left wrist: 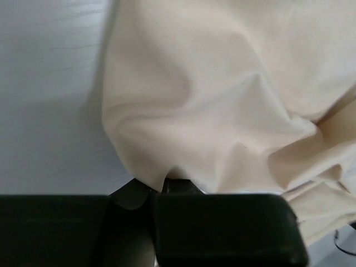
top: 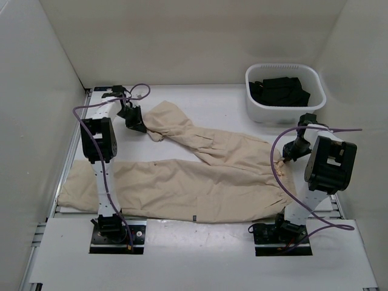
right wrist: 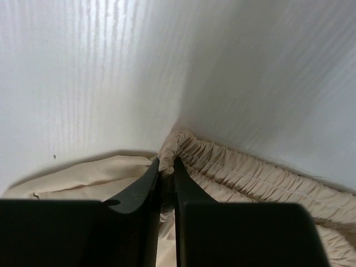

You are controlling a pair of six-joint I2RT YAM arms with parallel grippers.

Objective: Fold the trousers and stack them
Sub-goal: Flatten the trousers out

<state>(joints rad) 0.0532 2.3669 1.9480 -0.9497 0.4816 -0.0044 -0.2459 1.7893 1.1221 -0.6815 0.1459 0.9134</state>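
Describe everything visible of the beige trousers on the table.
The beige wrinkled soft-fabric trousers lie flat on the white table, waist to the right, legs spread in a V leftward. One leg runs along the near edge; the other angles to the far left, its end pinched by the left gripper. The right gripper pinches the gathered elastic waistband.

Beige trousers (top: 200, 185) lie spread across the white worktop (top: 200, 100), 1 leg angled back-left; a white basket (top: 273, 113) holds black garments (top: 282, 92)
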